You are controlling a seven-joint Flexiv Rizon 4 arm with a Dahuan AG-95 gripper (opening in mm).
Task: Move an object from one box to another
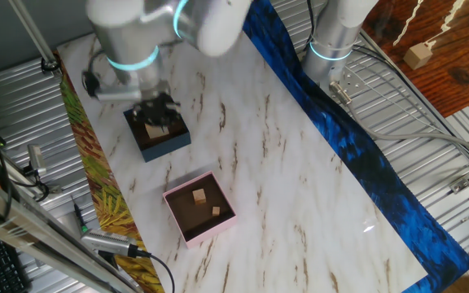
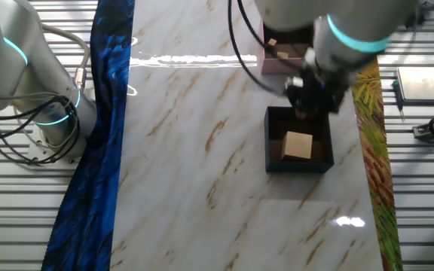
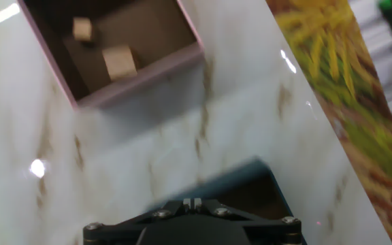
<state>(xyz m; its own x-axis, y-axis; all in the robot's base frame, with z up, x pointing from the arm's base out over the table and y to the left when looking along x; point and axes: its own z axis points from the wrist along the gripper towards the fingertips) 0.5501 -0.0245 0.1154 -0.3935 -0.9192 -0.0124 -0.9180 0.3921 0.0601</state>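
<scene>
The navy-blue box (image 1: 168,146) sits at the far left of the marble table and holds one wooden cube (image 2: 298,145). It also shows in the other fixed view (image 2: 300,166) and, blurred, in the hand view (image 3: 250,173). My gripper (image 2: 310,99) hangs over the box's rim side nearest the pink box, beside the cube, and I see nothing between the fingers. In the hand view the fingertips (image 3: 192,202) stand together. The pink box (image 1: 174,196) with a brown inside holds two small wooden cubes (image 1: 199,194) (image 1: 216,212). It also shows in the hand view (image 3: 141,85).
A blue cloth strip (image 1: 340,130) runs along one table side and a yellow patterned strip (image 1: 96,187) along the other. A second arm's base (image 1: 332,41) stands beyond the blue strip. Cables and tools (image 1: 104,244) lie off the table's edge.
</scene>
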